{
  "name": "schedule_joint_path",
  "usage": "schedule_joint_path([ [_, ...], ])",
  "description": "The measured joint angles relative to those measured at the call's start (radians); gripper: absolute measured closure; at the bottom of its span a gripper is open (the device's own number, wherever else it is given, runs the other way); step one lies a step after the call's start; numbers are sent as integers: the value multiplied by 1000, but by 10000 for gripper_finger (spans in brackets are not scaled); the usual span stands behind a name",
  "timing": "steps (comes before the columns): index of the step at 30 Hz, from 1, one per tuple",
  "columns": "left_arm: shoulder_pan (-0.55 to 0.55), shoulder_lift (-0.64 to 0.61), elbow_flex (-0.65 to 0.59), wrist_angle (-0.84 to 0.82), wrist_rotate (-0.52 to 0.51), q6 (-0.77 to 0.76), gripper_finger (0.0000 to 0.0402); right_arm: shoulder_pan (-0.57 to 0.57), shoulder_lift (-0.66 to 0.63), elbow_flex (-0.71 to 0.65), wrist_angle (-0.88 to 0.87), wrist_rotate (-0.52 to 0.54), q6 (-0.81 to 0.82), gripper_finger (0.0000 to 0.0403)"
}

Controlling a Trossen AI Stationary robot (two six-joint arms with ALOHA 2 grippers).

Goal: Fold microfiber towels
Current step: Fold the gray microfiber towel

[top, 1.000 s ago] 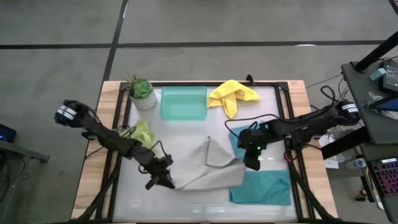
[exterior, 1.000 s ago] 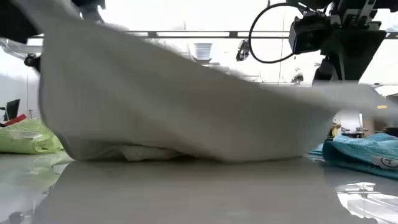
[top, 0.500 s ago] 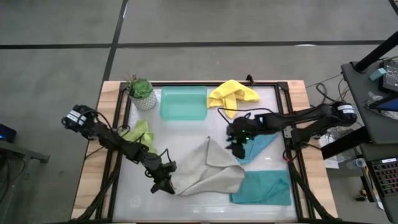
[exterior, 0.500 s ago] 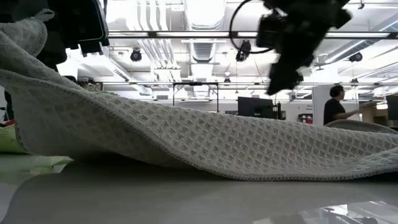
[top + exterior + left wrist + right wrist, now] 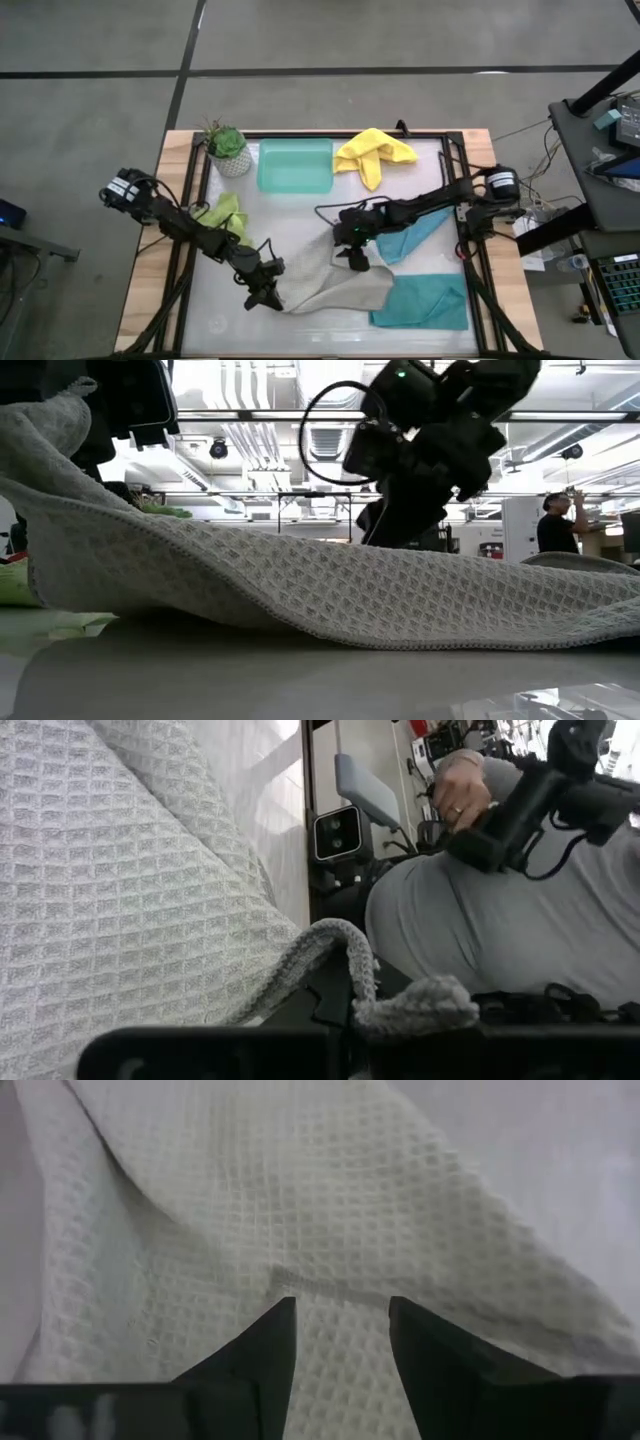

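Observation:
The grey towel (image 5: 335, 280) lies crumpled in the middle of the table, near the front edge. My left gripper (image 5: 268, 294) is shut on its near-left corner, which is held up off the table (image 5: 50, 430). My right gripper (image 5: 340, 1348) is open and slants down over the towel's far part (image 5: 345, 250); a hem runs crosswise just ahead of its fingertips. Two teal towels (image 5: 420, 302) (image 5: 418, 232) lie flat at the right. The yellow towel (image 5: 372, 152) lies bunched at the far edge, and the lime towel (image 5: 228, 212) lies under the left arm. My left gripper pinches the grey towel's near-left corner (image 5: 405, 1003) between its two fingers, coming at a low slant from the table's left. The corner is lifted off the table, and the cloth slopes down from it to the part that lies flat (image 5: 400, 600). Whether my right gripper's fingertips touch the cloth, I cannot tell.
A mint-green tray (image 5: 295, 166) and a small potted plant (image 5: 226, 148) stand at the far left. A black frame (image 5: 455, 140) runs round the white tabletop. Beyond the table a person (image 5: 470, 920) in grey sits close by, and another (image 5: 555, 525) stands farther off.
My right gripper has let go of the grey towel's right side, which has dropped from its raised sweep and now lies low on the table. The gripper has swung toward the table's left and tipped down over the towel's far part. The left corner has stayed lifted.

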Motion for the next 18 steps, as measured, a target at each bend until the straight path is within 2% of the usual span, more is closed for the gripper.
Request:
schedule_joint_path([
  [5,22,-65,13,1,-63,38,401,-1,1,86,-148,7,-54,259],
  [9,63,-189,13,-6,-190,148,402,-1,-59,122,-249,52,-73,259],
  [11,84,-250,7,-33,-318,187,402,0,-100,119,-281,64,-69,259],
  [16,106,-353,-2,-172,-809,206,402,13,-212,44,-289,69,4,259],
  [18,109,-371,-4,-204,-947,208,402,19,-259,8,-285,70,49,259],
])
